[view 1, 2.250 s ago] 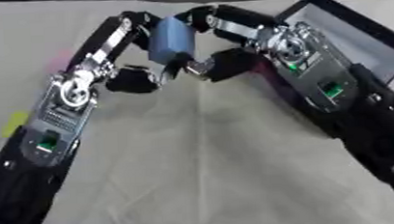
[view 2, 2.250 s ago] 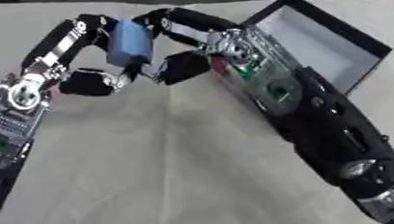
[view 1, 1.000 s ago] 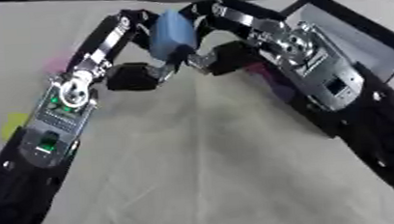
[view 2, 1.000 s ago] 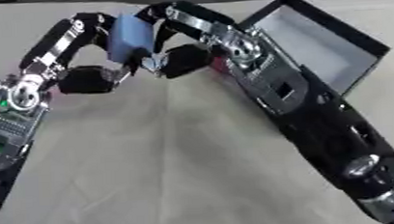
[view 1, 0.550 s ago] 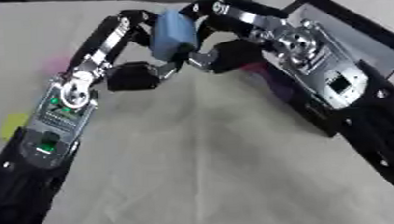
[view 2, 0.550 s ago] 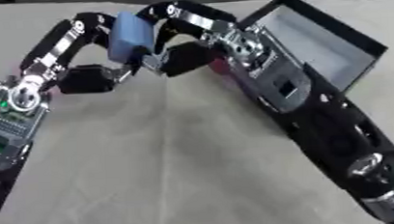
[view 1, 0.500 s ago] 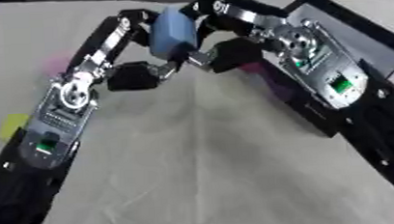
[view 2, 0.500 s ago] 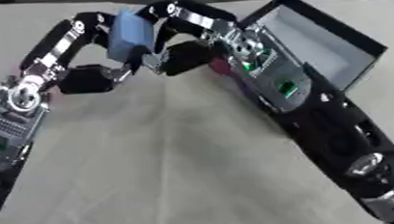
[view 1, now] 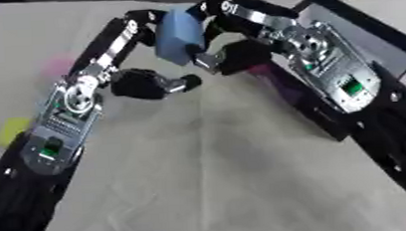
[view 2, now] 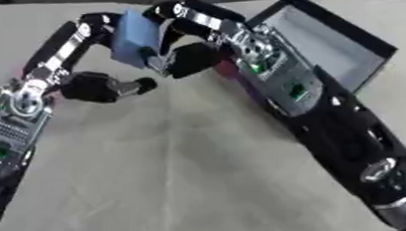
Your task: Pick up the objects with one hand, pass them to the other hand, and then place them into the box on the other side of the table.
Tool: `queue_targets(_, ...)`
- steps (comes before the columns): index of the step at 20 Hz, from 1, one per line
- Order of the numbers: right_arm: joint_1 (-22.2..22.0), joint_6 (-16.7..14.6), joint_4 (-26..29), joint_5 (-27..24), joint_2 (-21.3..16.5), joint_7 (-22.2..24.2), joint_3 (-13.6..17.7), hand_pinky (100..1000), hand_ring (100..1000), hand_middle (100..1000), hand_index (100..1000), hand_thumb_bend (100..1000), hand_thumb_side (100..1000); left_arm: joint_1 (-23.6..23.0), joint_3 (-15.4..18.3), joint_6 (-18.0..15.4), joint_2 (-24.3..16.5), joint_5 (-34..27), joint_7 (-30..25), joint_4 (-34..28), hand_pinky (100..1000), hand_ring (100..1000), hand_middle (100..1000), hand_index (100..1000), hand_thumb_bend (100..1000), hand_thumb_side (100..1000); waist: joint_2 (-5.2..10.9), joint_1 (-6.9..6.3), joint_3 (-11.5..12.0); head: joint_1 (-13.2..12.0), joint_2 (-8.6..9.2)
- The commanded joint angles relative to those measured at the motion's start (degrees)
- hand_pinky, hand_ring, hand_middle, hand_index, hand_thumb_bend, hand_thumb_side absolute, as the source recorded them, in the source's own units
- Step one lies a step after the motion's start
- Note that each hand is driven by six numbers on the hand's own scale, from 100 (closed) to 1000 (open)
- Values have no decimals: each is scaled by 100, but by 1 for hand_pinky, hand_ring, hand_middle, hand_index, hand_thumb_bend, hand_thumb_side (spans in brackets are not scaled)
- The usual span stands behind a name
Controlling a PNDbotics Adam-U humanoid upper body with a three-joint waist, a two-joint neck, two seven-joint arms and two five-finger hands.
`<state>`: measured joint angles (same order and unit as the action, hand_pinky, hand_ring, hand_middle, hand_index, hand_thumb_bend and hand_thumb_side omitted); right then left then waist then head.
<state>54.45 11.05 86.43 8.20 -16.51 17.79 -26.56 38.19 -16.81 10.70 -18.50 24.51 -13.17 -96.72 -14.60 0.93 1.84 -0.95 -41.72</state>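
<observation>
A blue block (view 1: 179,33) is held up above the far middle of the table, between my two hands. My left hand (view 1: 120,39) comes from the left; its fingers curl against the block's upper left side, while its thumb (view 1: 166,83) sits below, a little apart from the block. My right hand (view 1: 238,56) comes from the right, with its fingers bent over the block's top right and its thumb pressed under the lower edge. The black box (view 2: 338,43) lies open on the right, behind my right forearm.
A pink thing (view 1: 58,65) and a yellow thing (view 1: 12,130) lie on the cloth at the left, beside my left arm. A dark purple shape (view 1: 270,79) shows at the box's near edge. Both forearms run down the picture's sides.
My right hand has moved slightly to the right and closed over the block's top and underside. The block sits slightly higher. My left hand has barely moved.
</observation>
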Motion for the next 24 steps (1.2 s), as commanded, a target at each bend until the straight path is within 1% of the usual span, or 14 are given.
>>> queue_targets(1, 95, 18, 133, -48, -157, -34, 85, 811, 605, 569, 618, 100, 231, 28, 25, -14, -49, 82, 3, -109, 746, 622, 707, 839, 719, 317, 102, 23, -9, -8, 21)
queue_targets(6, 57, 23, 210, -82, -265, -68, 111, 810, 605, 568, 618, 100, 213, -37, 85, 79, -103, 133, 209, -83, 742, 618, 703, 836, 705, 320, 123, 28, -38, -24, 30)
queue_targets(12, -66, 110, 404, -203, -397, -101, 167, 810, 605, 569, 619, 100, 229, -113, 148, 217, -162, 130, 555, -53, 738, 613, 697, 832, 702, 324, 145, 35, -97, -56, 59)
queue_targets(17, -156, 166, 540, -282, -566, -163, 242, 810, 605, 570, 620, 100, 222, -179, 165, 243, -229, 108, 642, -45, 736, 611, 694, 830, 699, 326, 158, 28, -135, -71, 53)
queue_targets(23, -312, 235, 692, -395, -808, -319, 439, 809, 607, 573, 622, 100, 225, -264, 196, 266, -315, 99, 692, -38, 736, 612, 693, 830, 696, 325, 175, 14, -188, 23, 45)
queue_targets(24, -336, 245, 715, -407, -859, -374, 489, 809, 607, 573, 622, 100, 206, -283, 202, 274, -330, 101, 698, -36, 736, 612, 692, 829, 695, 324, 177, 10, -199, 55, 45)
